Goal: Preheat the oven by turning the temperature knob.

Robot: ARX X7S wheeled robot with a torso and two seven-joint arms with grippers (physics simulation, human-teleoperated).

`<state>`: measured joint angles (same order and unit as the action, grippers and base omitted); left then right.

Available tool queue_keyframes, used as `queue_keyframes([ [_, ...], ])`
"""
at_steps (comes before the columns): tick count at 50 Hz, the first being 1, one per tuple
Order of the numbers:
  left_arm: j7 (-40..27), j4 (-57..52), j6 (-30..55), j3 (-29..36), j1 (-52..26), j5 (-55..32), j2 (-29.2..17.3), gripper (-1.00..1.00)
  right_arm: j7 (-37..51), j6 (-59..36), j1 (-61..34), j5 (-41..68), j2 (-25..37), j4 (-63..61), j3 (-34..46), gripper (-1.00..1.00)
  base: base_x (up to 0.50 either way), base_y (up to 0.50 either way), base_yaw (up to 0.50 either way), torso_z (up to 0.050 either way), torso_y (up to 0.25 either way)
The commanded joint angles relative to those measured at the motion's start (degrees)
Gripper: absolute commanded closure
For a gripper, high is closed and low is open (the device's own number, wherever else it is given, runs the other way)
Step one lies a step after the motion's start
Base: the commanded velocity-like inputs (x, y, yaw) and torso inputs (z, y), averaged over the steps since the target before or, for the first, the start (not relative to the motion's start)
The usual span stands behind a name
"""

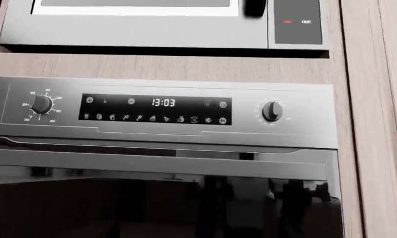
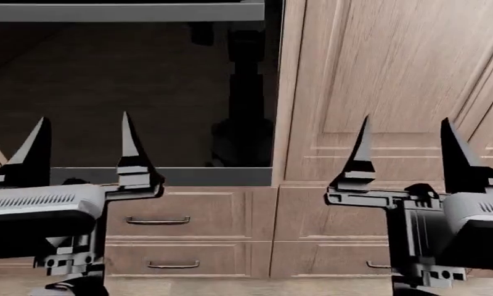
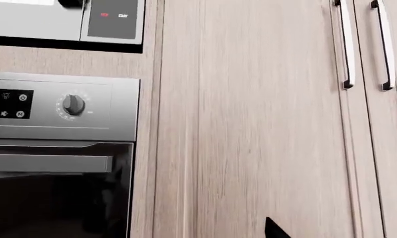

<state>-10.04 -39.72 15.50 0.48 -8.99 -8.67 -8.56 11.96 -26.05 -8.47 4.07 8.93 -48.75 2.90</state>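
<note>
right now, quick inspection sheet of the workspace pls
surface: nothing seen
job's things: built-in oven with dark glass door, grey bar handle, two round black knobs on the panel, display reads 13:03
clutter: nothing seen
grippers: left gripper open, empty; right gripper open, empty; neither touches the oven
cables: nothing seen
surroundings: grey appliance with START button above the oven, light wood drawers below, tall wood cabinet doors beside

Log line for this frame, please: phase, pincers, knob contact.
phase: approach | left pincer: open, empty | right pincer: open, empty | oven: door shut | knobs: untouched
</note>
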Motion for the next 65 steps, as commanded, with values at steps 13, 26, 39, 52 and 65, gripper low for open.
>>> queue_keyframes([
  [13,-2.3,-7.2,5.1,-1.2,-7.0,-2.9,-1.6,-1.00,1.7,-7.4,-7.2,0.6,2.3,-8.4,-1.0,-1.00,0.00,0.00,0.00,0.000,0.000],
  [26,-3.1,-8.6,3.7,-2.2,-7.0,-3.9,-2.2,-1.00,2.1,-6.7,-7.2,2.1,3.1,-10.0,-2.8,-1.00,0.00,0.00,0.00,0.000,0.000],
  [39,-3.9,-10.0,3.6,-2.9,-6.9,-4.9,-2.9,-1.00,2.8,-5.3,-6.5,2.1,4.0,-9.8,-1.9,-1.00,0.00,0.00,0.00,0.000,0.000],
  [52,-4.6,-10.8,3.9,-2.7,-6.7,-5.4,-3.6,-1.00,3.5,-5.2,-6.6,2.8,5.1,-10.3,-1.5,-1.00,0.00,0.22,0.00,0.000,0.000],
  [65,-5.1,-10.7,3.7,-2.5,-6.9,-5.6,-4.1,-1.00,4.7,-5.2,-6.7,3.3,6.1,-10.6,-1.0,-1.00,0.00,0.35,0.00,0.000,0.000],
])
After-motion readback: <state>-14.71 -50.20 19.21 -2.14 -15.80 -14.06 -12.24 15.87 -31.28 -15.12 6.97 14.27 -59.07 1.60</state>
